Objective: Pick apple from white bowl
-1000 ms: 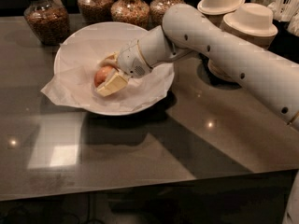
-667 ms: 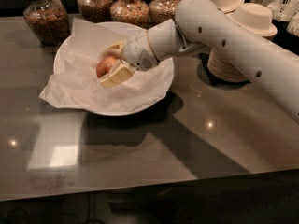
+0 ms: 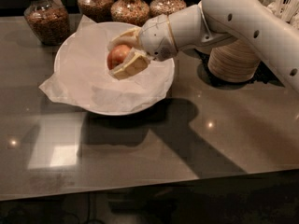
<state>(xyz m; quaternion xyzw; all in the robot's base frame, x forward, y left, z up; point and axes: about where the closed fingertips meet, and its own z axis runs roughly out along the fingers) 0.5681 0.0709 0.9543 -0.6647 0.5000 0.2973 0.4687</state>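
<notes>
Your gripper (image 3: 126, 51) squeezes the apple (image 3: 117, 56) tight and has lifted it higher over the white bowl (image 3: 164, 90) than before.

Dim, warm light, seemingly from overhead, leaves the background dark. The glossy table (image 3: 140, 171) throws back a pale rectangular glare at lower left and a few bright specks. The arm's broad shadow spreads below and right of the white bowl (image 3: 117, 111). The gripper (image 3: 122, 54), clasping the apple (image 3: 117, 56) over the bowl, looks soft-edged and slightly blurred.

pincer (image 3: 119, 54) risen above white bowl (image 3: 57, 62), apple (image 3: 117, 56) lifted with it
</notes>
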